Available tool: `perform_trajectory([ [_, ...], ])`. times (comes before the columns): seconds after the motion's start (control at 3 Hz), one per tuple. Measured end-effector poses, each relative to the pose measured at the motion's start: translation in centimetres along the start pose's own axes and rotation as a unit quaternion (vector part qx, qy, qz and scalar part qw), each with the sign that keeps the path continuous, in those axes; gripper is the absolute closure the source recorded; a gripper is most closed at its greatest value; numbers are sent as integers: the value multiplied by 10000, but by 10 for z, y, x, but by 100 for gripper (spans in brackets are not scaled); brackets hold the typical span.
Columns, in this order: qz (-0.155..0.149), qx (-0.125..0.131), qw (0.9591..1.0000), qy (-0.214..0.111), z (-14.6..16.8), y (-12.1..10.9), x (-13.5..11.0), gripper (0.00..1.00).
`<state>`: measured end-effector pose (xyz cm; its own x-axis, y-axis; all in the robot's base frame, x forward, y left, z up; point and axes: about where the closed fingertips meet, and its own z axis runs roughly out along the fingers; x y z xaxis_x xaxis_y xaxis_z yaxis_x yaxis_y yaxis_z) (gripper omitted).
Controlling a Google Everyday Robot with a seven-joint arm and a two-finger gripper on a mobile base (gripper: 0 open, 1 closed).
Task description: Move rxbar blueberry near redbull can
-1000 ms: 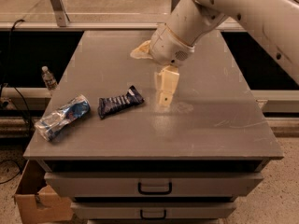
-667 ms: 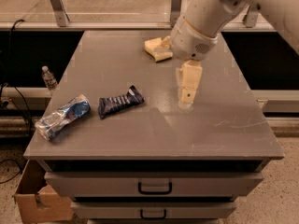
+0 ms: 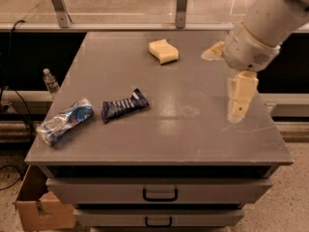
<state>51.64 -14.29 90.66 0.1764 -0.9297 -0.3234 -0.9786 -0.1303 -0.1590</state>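
In the camera view, a grey table (image 3: 193, 139) with drawers (image 3: 160, 194) below was seen. The snack bar (image 3: 124, 105) was laid flat left of the middle of the top, its dark wrapper crossed by pale stripes. The dented drink can (image 3: 64, 120) was found on its side just to the left of the bar, near it but apart. A yellow sponge (image 3: 163, 51) was placed towards the far edge. The gripper (image 3: 222, 83) was held over the right side of the table, well apart from the bar, its fingers (image 3: 240, 98) spread and nothing grasped.
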Motion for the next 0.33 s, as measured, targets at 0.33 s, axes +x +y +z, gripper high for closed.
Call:
perform_trajectory([
  [0.33, 59, 36, 10000, 7, -3, 3, 6, 0],
])
